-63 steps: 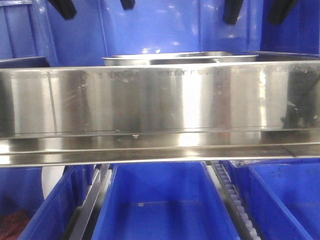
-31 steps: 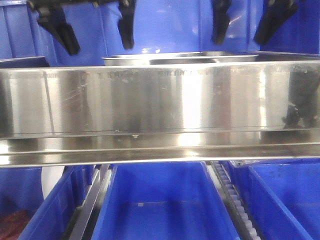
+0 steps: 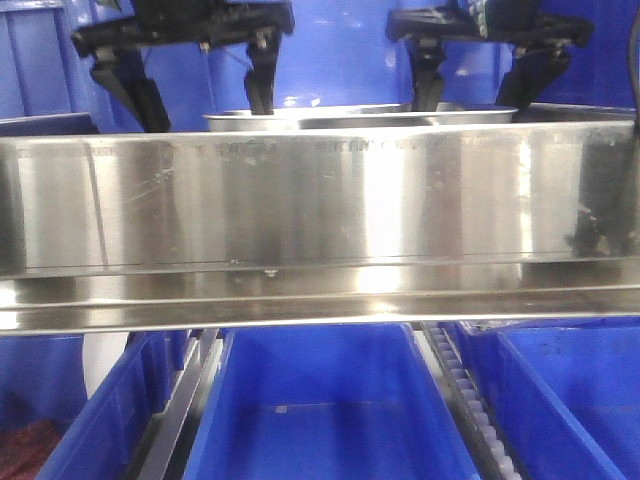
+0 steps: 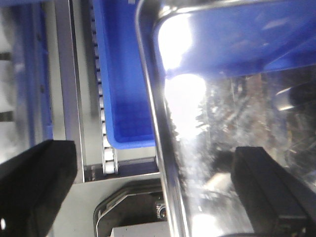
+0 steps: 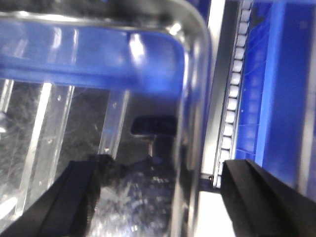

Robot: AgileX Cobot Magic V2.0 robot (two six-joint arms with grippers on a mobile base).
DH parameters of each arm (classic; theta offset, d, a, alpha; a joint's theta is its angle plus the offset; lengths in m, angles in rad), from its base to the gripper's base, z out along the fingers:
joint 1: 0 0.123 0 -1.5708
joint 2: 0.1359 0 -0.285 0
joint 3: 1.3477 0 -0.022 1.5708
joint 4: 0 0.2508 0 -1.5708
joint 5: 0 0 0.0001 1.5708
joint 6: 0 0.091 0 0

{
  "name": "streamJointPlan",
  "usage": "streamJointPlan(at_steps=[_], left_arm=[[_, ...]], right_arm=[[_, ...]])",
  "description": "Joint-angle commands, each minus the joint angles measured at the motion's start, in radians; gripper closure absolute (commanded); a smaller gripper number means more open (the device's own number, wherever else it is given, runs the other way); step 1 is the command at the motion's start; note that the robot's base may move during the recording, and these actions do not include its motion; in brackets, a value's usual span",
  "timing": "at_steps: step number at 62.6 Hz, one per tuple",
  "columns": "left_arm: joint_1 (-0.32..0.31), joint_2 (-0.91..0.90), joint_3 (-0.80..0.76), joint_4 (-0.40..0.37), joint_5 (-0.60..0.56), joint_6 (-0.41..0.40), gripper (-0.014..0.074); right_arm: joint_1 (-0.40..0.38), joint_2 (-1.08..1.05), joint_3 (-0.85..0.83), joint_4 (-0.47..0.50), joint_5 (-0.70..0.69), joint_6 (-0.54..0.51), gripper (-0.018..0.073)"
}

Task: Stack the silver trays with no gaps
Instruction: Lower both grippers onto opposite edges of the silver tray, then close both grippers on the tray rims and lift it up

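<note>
Steel, front view: silver tray [image 3: 360,119] sits behind the rail [image 3: 320,200], mostly hidden; possibly already nested.
Change: left hand [image 3: 196,88] and right hand [image 3: 482,85] have dropped to rim height.
Left wrist: hand spread wide, straddling the left rim.
Right wrist: hand likewise spread over the right rim, nothing gripped; two-sided grasp looks imminent.

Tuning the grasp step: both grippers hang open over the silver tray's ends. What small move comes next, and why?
Probably lower both arms slightly. The left gripper and right gripper are open, each with one finger inside and one outside the rim of the silver tray, seemingly above it, so closing might miss.
</note>
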Motion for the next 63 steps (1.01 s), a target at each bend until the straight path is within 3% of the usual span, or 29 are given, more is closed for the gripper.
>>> streamJointPlan(at_steps=[1, 11, 23, 33, 36, 38, 43, 47, 63], left_arm=[[0.0, -0.048, -0.033, -0.003, -0.032, -0.014, 0.0071], [0.0, -0.045, -0.033, -0.003, -0.032, -0.014, 0.0071], [0.0, -0.045, -0.033, -0.003, -0.017, -0.014, 0.0094], [0.0, -0.045, -0.033, 0.02, 0.009, -0.014, 0.0293], [0.0, -0.045, -0.033, 0.023, 0.011, -0.014, 0.0395], [0.0, -0.045, -0.033, 0.023, 0.011, -0.014, 0.051], [0.0, -0.045, -0.033, 0.023, 0.011, -0.014, 0.0661], [0.0, -0.045, -0.033, 0.023, 0.011, -0.014, 0.0622], [0.0, -0.048, -0.034, 0.028, 0.048, -0.014, 0.0643]], right_arm=[[-0.001, -0.056, -0.035, -0.004, -0.034, -0.001, -0.0028], [-0.001, -0.056, -0.034, -0.004, -0.033, -0.015, -0.001], [-0.001, -0.056, -0.034, -0.004, 0.004, -0.031, 0.0203], [-0.001, -0.056, -0.034, -0.004, 0.051, -0.034, 0.0383], [-0.001, -0.056, -0.034, -0.004, 0.063, -0.034, 0.0419], [-0.001, -0.056, -0.034, -0.004, 0.071, -0.034, 0.0447], [-0.001, -0.056, -0.034, -0.004, 0.083, -0.034, 0.0501], [-0.001, -0.056, -0.034, -0.004, 0.089, -0.034, 0.0537], [-0.001, -0.068, -0.034, -0.004, 0.093, -0.033, 0.0534]])
